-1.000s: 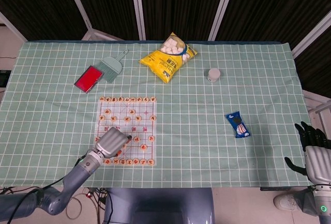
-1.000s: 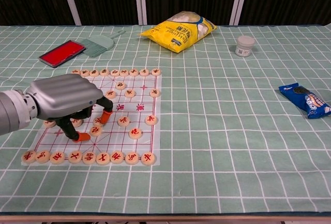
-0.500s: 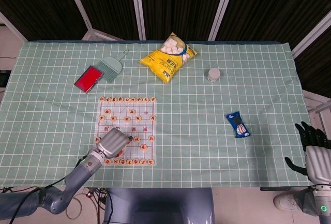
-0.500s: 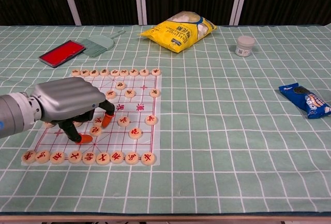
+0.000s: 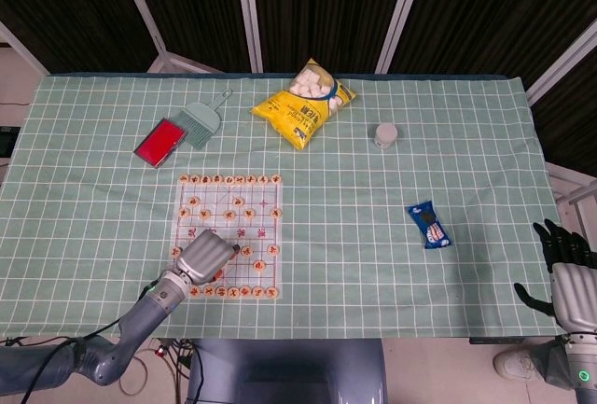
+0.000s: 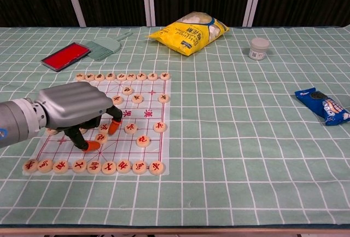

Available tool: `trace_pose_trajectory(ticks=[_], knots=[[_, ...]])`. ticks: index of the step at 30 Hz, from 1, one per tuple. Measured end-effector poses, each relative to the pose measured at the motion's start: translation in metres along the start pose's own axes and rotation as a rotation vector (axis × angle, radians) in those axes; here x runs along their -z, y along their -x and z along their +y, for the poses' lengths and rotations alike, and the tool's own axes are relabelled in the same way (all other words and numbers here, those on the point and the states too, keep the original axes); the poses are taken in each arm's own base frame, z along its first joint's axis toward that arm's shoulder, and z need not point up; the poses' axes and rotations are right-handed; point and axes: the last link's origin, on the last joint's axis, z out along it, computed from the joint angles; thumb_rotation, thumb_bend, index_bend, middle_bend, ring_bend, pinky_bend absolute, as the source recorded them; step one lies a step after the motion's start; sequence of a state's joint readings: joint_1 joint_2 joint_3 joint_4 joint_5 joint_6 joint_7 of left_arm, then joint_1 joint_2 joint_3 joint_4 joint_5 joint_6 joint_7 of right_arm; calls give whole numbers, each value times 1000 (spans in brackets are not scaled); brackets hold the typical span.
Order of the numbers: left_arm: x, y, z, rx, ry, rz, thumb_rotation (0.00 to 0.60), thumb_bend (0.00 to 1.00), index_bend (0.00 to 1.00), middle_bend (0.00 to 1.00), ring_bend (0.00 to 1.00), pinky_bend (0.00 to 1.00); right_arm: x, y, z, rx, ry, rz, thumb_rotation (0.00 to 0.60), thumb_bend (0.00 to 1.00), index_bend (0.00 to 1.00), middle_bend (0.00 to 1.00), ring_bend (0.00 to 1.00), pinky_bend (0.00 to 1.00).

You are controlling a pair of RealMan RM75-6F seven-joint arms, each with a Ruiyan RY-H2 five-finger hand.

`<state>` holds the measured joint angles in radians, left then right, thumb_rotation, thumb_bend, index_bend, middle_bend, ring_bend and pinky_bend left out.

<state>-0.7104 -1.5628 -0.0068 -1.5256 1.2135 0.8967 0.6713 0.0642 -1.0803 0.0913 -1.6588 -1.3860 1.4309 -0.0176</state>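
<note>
A Chinese chess board sheet (image 5: 266, 213) (image 6: 149, 105) lies at the table's front left, with round wooden pieces in rows along its far and near edges and several loose ones in the middle. My left hand (image 5: 207, 257) (image 6: 71, 105) hovers palm down over the board's near left part. Its orange-tipped thumb and a finger stand on either side of one piece (image 6: 101, 137), with a small gap showing. My right hand (image 5: 564, 278) hangs off the table's right front corner, fingers apart, holding nothing.
A yellow snack bag (image 5: 303, 105) (image 6: 188, 34) lies at the back centre, with a small white jar (image 5: 385, 133) (image 6: 259, 47) to its right. A blue snack packet (image 5: 429, 225) (image 6: 324, 105) lies right. A red box (image 5: 160, 141) and green brush (image 5: 201, 122) sit back left.
My left hand has sunk slightly over the board, and its thumb and finger have drawn a little closer around the piece. The right hand has not moved.
</note>
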Motion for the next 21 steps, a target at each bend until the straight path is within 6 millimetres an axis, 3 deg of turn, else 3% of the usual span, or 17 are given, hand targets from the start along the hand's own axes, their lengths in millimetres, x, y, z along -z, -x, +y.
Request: trace_pose_trajectory(ticks=[14,21], knots=[[-1,3,-1,-2,-5,-10,600,242,489,1000,960,950,0,0,0,-2,0,-1,600,273,0,0,0,0],[-2,4,-1,1,-8,-12,600,323,518,1000,960,950,0,0,0,-4,2,-1,600,273,0,0,0,0]])
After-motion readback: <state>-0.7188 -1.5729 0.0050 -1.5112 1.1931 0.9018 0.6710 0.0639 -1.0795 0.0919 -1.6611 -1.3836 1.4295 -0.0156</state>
